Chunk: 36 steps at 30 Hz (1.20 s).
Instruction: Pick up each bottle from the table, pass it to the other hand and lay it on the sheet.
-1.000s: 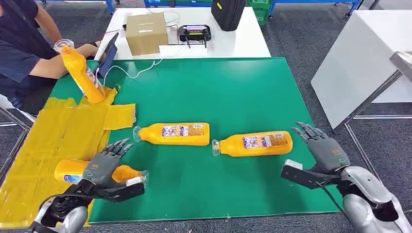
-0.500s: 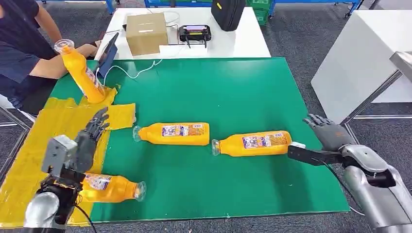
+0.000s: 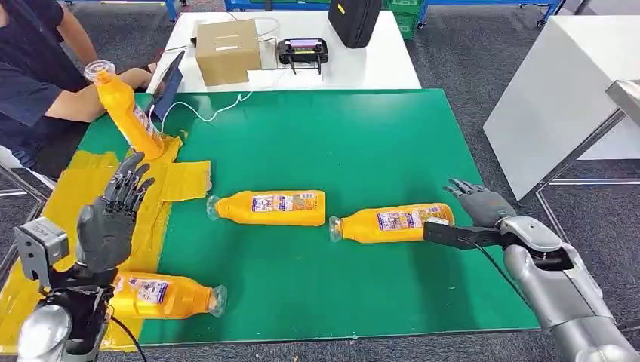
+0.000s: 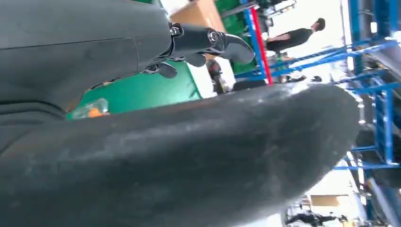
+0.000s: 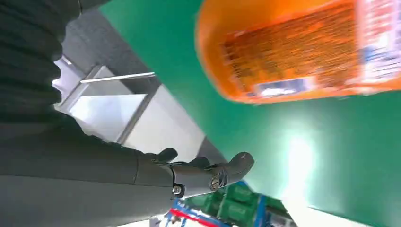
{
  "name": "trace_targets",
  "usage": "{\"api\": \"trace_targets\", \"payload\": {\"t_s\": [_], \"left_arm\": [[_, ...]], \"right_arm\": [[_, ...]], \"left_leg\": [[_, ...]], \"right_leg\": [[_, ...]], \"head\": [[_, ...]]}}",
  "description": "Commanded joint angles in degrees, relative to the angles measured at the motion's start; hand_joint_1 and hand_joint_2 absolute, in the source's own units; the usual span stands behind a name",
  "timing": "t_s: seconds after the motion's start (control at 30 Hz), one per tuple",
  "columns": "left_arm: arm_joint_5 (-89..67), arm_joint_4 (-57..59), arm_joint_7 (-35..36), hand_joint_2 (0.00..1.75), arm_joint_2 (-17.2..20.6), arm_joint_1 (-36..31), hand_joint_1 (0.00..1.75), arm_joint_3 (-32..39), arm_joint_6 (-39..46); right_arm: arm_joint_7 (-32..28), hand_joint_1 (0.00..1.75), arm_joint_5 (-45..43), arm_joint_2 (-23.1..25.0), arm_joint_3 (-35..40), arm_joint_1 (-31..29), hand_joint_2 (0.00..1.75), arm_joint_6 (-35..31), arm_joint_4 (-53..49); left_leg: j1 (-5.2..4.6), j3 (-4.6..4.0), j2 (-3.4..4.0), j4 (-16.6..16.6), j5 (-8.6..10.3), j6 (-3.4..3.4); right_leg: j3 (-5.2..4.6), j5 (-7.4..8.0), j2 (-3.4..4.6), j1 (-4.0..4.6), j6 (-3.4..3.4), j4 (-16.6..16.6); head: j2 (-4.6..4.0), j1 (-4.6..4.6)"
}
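The floor point(image 3: 483, 68) is dark grey carpet. Behind the green table point(image 3: 362, 143) stands a white table point(image 3: 377, 72) with a cardboard box point(image 3: 226, 51), a black controller point(image 3: 303, 53) and a black bag point(image 3: 353, 20). A white cabinet point(image 3: 562, 98) stands at the right. A seated person point(image 3: 34, 83) is at the left.

Setting: industrial robot-testing hall or workshop. Evidence: grey carpet-tile floor point(image 3: 468, 68); green-topped work table point(image 3: 362, 143), centre frame; white bench point(image 3: 377, 64) at upper centre bearing a cardboard box point(image 3: 227, 51), handheld controller point(image 3: 303, 53) and black case point(image 3: 353, 20); blue steel racking point(image 4: 373, 56) in the left wrist view.
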Motion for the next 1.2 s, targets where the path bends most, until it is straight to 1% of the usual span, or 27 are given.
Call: {"api": "trace_targets", "payload": {"t_s": [0.03,0.1,0.13,0.3,0.33,0.4,0.47,0.5,0.53,0.57,0.6,0.63,0.67,0.7,0.73,0.77,0.8,0.87,0.9,0.97,1.0,1.03,1.07,1.1,1.13,1.17,1.2], "left_arm": [[0.47,-0.46,-0.31,0.00,-0.38,-2.16,0.00,-0.31,-0.70],[1.09,-0.43,-0.67,0.00,-0.23,-2.31,0.00,-0.87,-1.15],[1.28,-0.59,-0.97,0.00,-0.26,-2.31,0.00,-0.90,-1.18],[1.83,-1.06,-1.64,0.00,-0.15,-2.24,0.00,-0.74,-1.46],[1.87,-1.00,-1.69,0.00,-0.17,-2.37,0.00,-0.77,-1.52],[1.95,-0.77,-1.72,0.00,-0.17,-2.56,0.00,-0.76,-1.64],[2.04,-0.85,-1.79,0.00,-0.23,-2.50,0.00,-0.69,-1.62],[2.29,-0.68,-2.03,0.00,-0.32,-2.70,0.00,-0.60,-1.80],[2.41,-0.10,-2.05,0.00,-0.35,-3.37,0.00,-0.80,-2.00],[2.75,0.82,-1.94,0.00,-0.54,-4.39,0.00,-1.20,-2.19],[2.86,1.52,-1.27,0.00,-0.69,-5.83,0.00,-1.87,-1.88],[3.44,2.01,-0.30,0.00,-1.09,-7.32,0.00,-2.55,-1.37],[3.38,1.85,-0.04,0.00,-1.34,-8.27,0.00,-3.12,-1.16],[3.07,2.39,-0.02,0.00,-0.91,-7.29,0.00,-2.98,-0.68],[3.07,2.91,-1.00,0.00,-0.61,-6.82,0.00,-2.99,-0.57],[3.64,2.85,-1.40,0.00,-0.61,-6.74,0.00,-2.96,-0.78],[3.92,2.94,-0.68,0.00,-0.66,-6.94,0.00,-3.26,-0.83],[5.01,2.00,1.02,0.00,-1.22,-8.27,0.00,-4.13,-0.34],[4.62,2.15,1.73,0.00,-0.83,-7.33,0.00,-4.13,0.13],[4.40,3.64,-0.99,0.00,-0.40,-5.94,0.00,-3.54,0.00],[4.68,3.24,-1.18,0.00,-0.93,-6.86,0.00,-3.87,-0.21],[4.65,2.93,-0.25,0.00,-0.99,-6.36,0.00,-3.74,0.07],[4.71,2.37,0.44,0.00,-1.30,-6.01,0.00,-3.66,0.45],[4.81,2.52,0.26,0.00,-1.18,-4.73,0.00,-3.15,0.42],[5.32,1.08,0.21,0.00,-1.74,-2.92,0.00,-2.17,0.78],[6.33,-0.82,0.84,0.00,-1.89,0.17,0.00,-1.01,0.55],[7.17,-1.59,0.62,0.00,-2.00,2.45,0.00,-0.10,-0.12]], "right_arm": [[-1.82,0.00,0.47,7.24,7.44,-5.74,1.75,-2.01,13.27],[-2.08,0.00,0.87,8.97,8.76,-6.76,1.75,-3.28,16.42],[-2.29,0.00,0.91,9.56,9.04,-7.05,1.75,-3.69,17.24],[-2.41,0.00,1.39,12.12,10.62,-8.18,1.75,-4.25,21.44],[-2.39,0.00,1.51,12.31,10.87,-8.12,1.75,-4.26,21.87],[-2.35,0.00,1.67,12.55,11.34,-8.21,1.75,-4.63,22.72],[-2.35,0.00,1.66,12.51,11.35,-8.31,1.75,-4.68,22.93],[-2.30,0.00,1.68,12.85,11.98,-8.58,1.75,-3.19,24.44],[-1.88,0.00,0.96,13.25,12.58,-9.21,1.75,1.11,27.13],[-2.50,1.66,1.89,12.86,14.87,-9.77,1.75,3.15,28.90],[-3.12,1.75,2.38,12.81,16.72,-10.02,1.75,4.96,31.24],[-3.86,1.75,2.23,12.78,17.68,-9.37,1.75,5.37,32.49],[-4.22,1.75,2.24,12.74,18.05,-8.53,1.75,4.87,32.63],[-4.17,1.75,1.75,12.30,17.75,-7.56,1.75,4.32,33.16],[-4.23,1.75,1.65,12.07,17.94,-7.29,1.75,3.36,33.78],[-4.36,1.75,1.48,11.83,17.88,-7.04,1.75,3.05,34.04],[-4.19,1.75,1.37,11.64,18.02,-6.85,1.75,3.08,33.90],[-2.87,1.75,0.66,10.80,18.26,-6.01,1.75,3.92,30.40],[-1.96,1.75,-0.20,10.02,17.55,-5.54,1.75,4.49,29.88],[-2.39,1.75,-0.51,8.78,17.50,-5.20,1.75,3.89,30.16],[-2.73,1.75,-0.17,8.78,17.95,-5.54,1.75,3.59,29.70],[-1.52,1.75,-0.59,8.35,17.42,-5.31,1.75,3.61,29.07],[1.26,1.75,0.19,7.90,16.96,-4.94,1.75,1.50,27.20],[3.22,1.75,0.01,8.06,15.10,-3.99,1.75,-1.94,25.85],[5.14,1.75,-3.00,10.08,9.32,-1.68,1.75,-7.65,22.42],[5.55,1.75,-5.89,11.33,4.44,1.84,1.75,-9.40,14.77],[6.71,1.75,-8.42,11.87,1.35,4.57,1.75,-8.93,8.25]], "left_leg": [[0.08,0.07,0.14,-0.02,0.01,-0.09],[0.07,0.07,0.14,-0.01,0.00,-0.06],[0.06,0.07,0.15,0.00,0.00,-0.07],[0.04,0.06,0.13,-0.01,0.00,-0.06],[0.05,0.04,0.12,0.01,0.01,-0.08],[0.04,0.03,0.06,0.00,0.02,-0.06],[0.06,0.05,0.06,0.01,0.01,-0.07],[0.04,0.05,0.02,-0.01,0.02,-0.05],[0.07,0.03,0.00,0.02,0.03,-0.07],[0.05,0.06,0.01,0.00,0.02,-0.05],[0.07,0.05,-0.06,0.01,0.06,-0.07],[0.08,0.07,-0.05,0.00,0.06,-0.07],[0.07,0.08,-0.09,0.01,0.03,-0.04],[0.10,0.07,-0.24,-0.02,0.12,-0.08],[0.13,0.27,-0.36,-0.08,0.12,-0.07],[0.11,0.44,-0.16,-0.08,0.08,-0.06],[0.12,0.45,-0.34,-0.17,0.17,-0.07],[0.12,0.68,-0.17,-0.08,0.05,-0.08],[0.14,0.62,-0.32,-0.08,0.12,-0.10],[0.14,0.83,-0.30,-0.07,0.09,-0.07],[0.13,0.76,-0.40,-0.13,0.18,-0.08],[0.11,0.77,-0.37,-0.20,0.20,-0.08],[0.11,0.78,-0.28,-0.16,0.16,-0.08],[0.13,0.76,-0.30,-0.11,0.13,-0.08],[0.10,0.89,-0.25,-0.11,0.07,-0.06],[0.12,0.94,-0.22,-0.09,0.05,-0.06],[0.12,0.99,-0.12,-0.18,0.05,-0.09]], "right_leg": [[0.00,0.08,0.46,0.07,-0.14,-0.03],[0.01,0.06,0.36,0.06,-0.09,-0.02],[-0.01,0.06,0.44,0.05,-0.12,0.02],[-0.06,0.05,0.36,0.03,-0.09,0.06],[-0.08,0.06,0.46,0.04,-0.13,0.08],[-0.07,0.04,0.27,0.03,-0.08,0.07],[-0.04,0.05,0.32,0.05,-0.10,0.06],[-0.03,0.03,0.19,0.03,-0.07,0.05],[-0.04,0.05,0.32,0.06,-0.11,0.05],[-0.02,0.03,0.21,0.03,-0.08,0.05],[-0.01,0.06,0.25,0.05,-0.11,0.04],[-0.01,0.07,0.27,0.07,-0.12,0.03],[0.03,0.02,0.04,0.06,-0.06,0.03],[0.05,0.07,0.10,0.08,-0.12,-0.02],[0.25,0.04,-0.09,0.10,-0.10,-0.13],[0.21,0.03,0.01,0.08,-0.10,-0.12],[0.30,0.08,-0.08,0.08,-0.12,-0.21],[0.50,0.03,0.02,0.08,-0.11,-0.15],[0.44,0.06,-0.02,0.11,-0.15,-0.17],[0.16,0.00,-0.12,0.08,-0.13,-0.19],[0.11,0.07,-0.14,0.08,-0.16,-0.25],[0.09,0.10,-0.09,0.05,-0.16,-0.29],[0.08,0.08,-0.02,0.06,-0.16,-0.27],[0.08,0.05,-0.06,0.09,-0.16,-0.23],[0.20,0.00,-0.06,0.05,-0.13,-0.22],[0.24,-0.02,-0.06,0.06,-0.12,-0.21],[0.26,0.02,0.10,0.07,-0.15,-0.28]], "head": [[0.00,0.00],[0.00,0.00],[0.00,0.02],[0.00,0.00],[0.00,0.02],[0.00,0.02],[0.00,0.02],[0.00,0.04],[0.00,0.02],[0.00,0.02],[0.00,0.04],[0.00,0.02],[0.00,0.04],[0.00,0.00],[0.00,0.06],[0.00,0.06],[0.00,0.04],[0.00,0.02],[0.00,0.04],[0.00,0.08],[0.00,0.06],[0.00,0.02],[0.00,0.02],[0.00,0.04],[0.00,0.02],[0.00,0.04],[0.00,0.02]]}}
